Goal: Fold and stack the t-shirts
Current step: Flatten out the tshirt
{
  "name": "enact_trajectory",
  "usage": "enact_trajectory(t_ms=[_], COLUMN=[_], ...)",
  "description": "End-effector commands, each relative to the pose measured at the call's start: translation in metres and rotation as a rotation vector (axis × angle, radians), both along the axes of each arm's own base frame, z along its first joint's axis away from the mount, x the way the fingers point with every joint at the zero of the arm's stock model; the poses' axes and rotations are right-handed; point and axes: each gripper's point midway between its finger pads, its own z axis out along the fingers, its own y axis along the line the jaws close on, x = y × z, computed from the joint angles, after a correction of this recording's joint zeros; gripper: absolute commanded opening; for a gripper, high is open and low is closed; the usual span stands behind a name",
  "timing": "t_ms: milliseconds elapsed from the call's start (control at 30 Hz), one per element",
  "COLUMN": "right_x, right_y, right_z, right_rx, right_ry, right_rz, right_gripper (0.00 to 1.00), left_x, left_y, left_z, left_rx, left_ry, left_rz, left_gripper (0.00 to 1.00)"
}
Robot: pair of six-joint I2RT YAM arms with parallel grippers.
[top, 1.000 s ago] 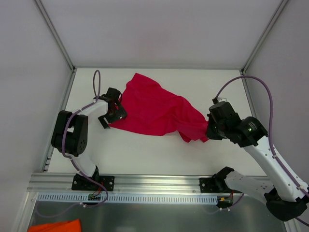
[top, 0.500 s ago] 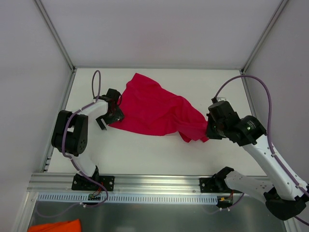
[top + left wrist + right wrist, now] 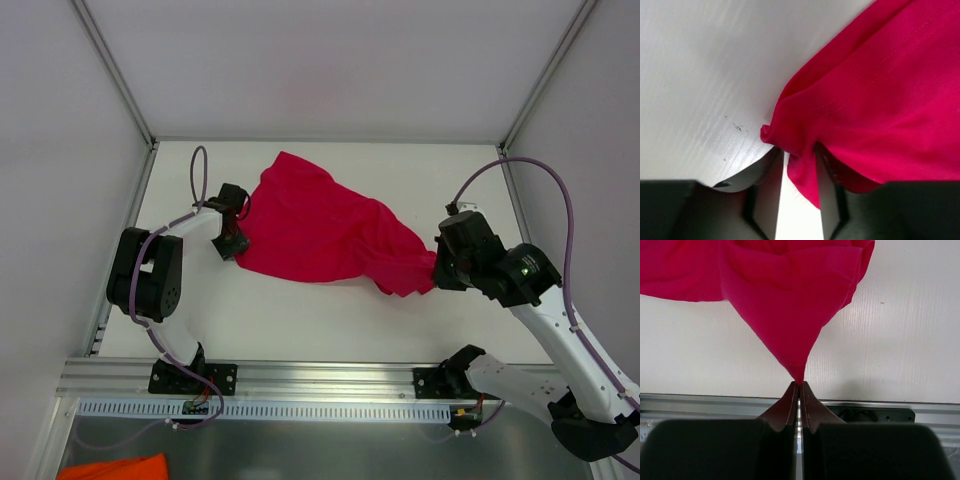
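Observation:
A crimson-red t-shirt [image 3: 320,225] lies crumpled across the middle of the white table, stretched between both arms. My left gripper [image 3: 232,243] is at the shirt's left corner. In the left wrist view its jaws [image 3: 799,160] have narrowed onto a fold of the t-shirt hem [image 3: 880,90], with cloth spanning the tips and a strip of table showing behind. My right gripper [image 3: 437,268] is shut on the shirt's right end. In the right wrist view the t-shirt [image 3: 790,300] tapers to a point pinched between the tips of that gripper [image 3: 800,385].
White walls enclose the table on the left, back and right. An aluminium rail [image 3: 330,378] runs along the near edge by the arm bases. An orange cloth [image 3: 110,468] lies below the rail at the bottom left.
The left gripper moved in onto the shirt's left corner and its jaws closed from wide open onto the hem. The right arm shifted slightly right, still holding its end.

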Motion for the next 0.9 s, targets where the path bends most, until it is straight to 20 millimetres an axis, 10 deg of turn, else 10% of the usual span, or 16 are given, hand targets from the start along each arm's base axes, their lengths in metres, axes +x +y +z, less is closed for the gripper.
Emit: enact_trajectory(t_ms=[0,200,267,300,400,867], right_x=[0.0,0.004,0.005,0.005,0.007,0.002], right_y=[-0.008,-0.004,-0.002,-0.001,0.001,-0.006], right_z=[0.013,0.01,0.009,0.008,0.009,0.0], right_rx=[-0.006,-0.002,0.003,0.003,0.009,-0.006], right_ry=[-0.037,-0.034,-0.029,-0.027,-0.031,-0.018], right_rz=[-0.017,-0.013,-0.011,-0.009,-0.004,-0.019], right_gripper=[0.01,0.01,0.01,0.01,0.01,0.01], left_x=[-0.004,-0.001,0.001,0.0,-0.004,0.003], left_y=[-0.002,-0.004,-0.005,-0.005,0.0,0.032], left_z=[-0.016,-0.005,0.0,0.001,0.001,0.017], left_rx=[-0.025,-0.042,-0.05,-0.047,-0.021,0.14], left_ry=[0.024,-0.007,-0.02,-0.018,0.0,0.008], left_rz=[-0.012,-0.02,-0.026,-0.028,-0.026,0.039], left_gripper=[0.29,0.03,0.22,0.55,0.95,0.99])
